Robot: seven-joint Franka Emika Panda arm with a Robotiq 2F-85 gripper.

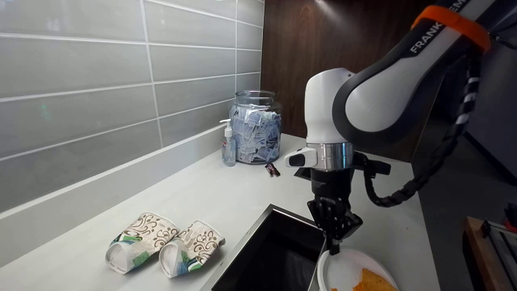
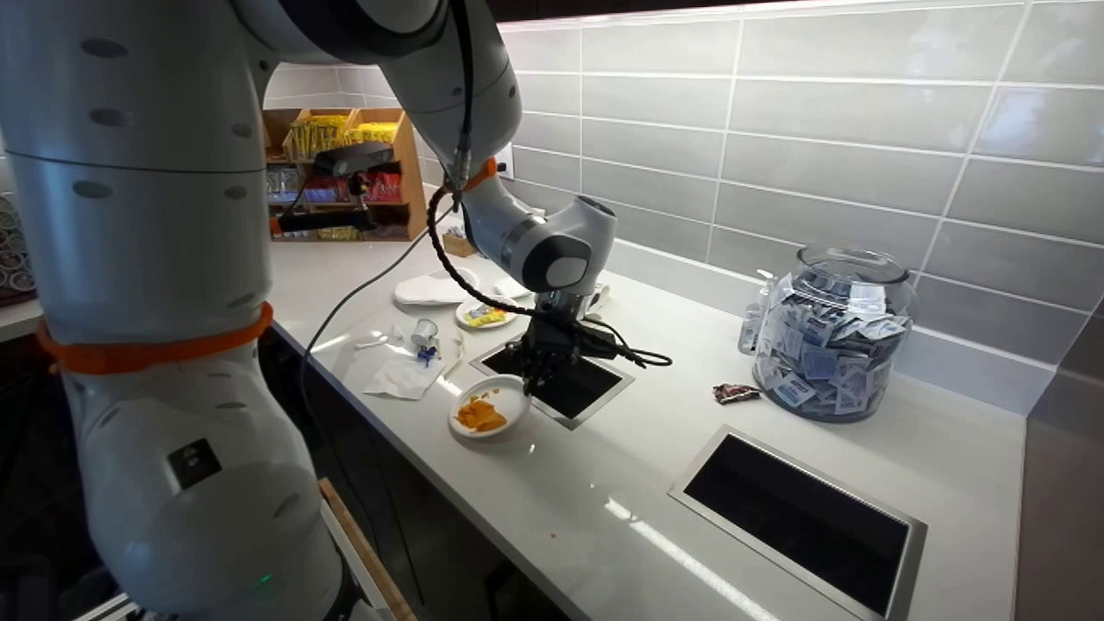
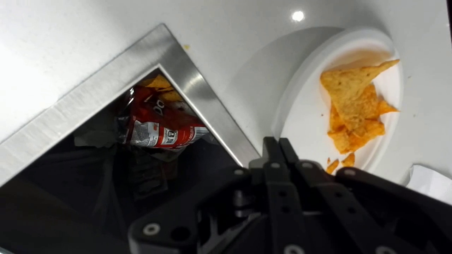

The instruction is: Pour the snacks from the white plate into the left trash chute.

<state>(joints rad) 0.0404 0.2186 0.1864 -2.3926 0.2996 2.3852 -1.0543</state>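
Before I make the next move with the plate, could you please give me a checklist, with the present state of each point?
1. Gripper shut on the rim of the white plate: ok.
2. Snacks lying on the plate: ok.
3. Plate over the left trash chute: not ok, it is beside the opening.
4. Room inside the chute: cannot tell; a red bag shows inside, the rest is dark.
5. Grip firm enough for tilting: cannot tell.

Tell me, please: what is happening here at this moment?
A robot arm pinches the plate by its rim with closed fingers. Orange chips lie on it. The plate is beside the left chute, and these chips are not yet poured in. A red bag shows inside the chute.
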